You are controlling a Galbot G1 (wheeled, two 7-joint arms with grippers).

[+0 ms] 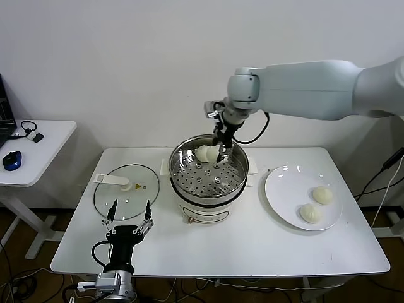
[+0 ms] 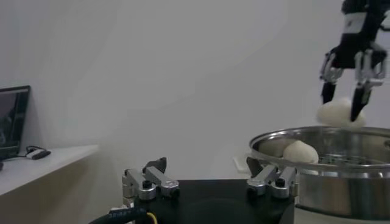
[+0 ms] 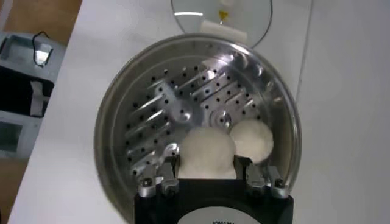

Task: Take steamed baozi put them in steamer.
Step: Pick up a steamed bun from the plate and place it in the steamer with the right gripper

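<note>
The right pincer (image 1: 222, 151) hangs over the far side of the steamer (image 1: 235, 189), pinching one baozi (image 3: 209, 152) between its fingers above the perforated tray. A second baozi (image 3: 251, 139) lies on the tray just beside it. Two more baozi (image 1: 322, 195) sit on the white plate (image 1: 281, 189) at the right. The left pincer (image 1: 129, 222) rests spread at the counter's (image 1: 252, 246) near edge, by the glass lid (image 1: 142, 196).

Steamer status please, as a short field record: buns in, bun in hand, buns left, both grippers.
steamer: lid off, perforated tray exposed
bun already in: one, on the tray
bun in hand: over the tray, above the rim
right gripper: shut on that bun
plate: two buns left
glass lid: flat on table
left gripper: open, idle at table's near edge
</note>
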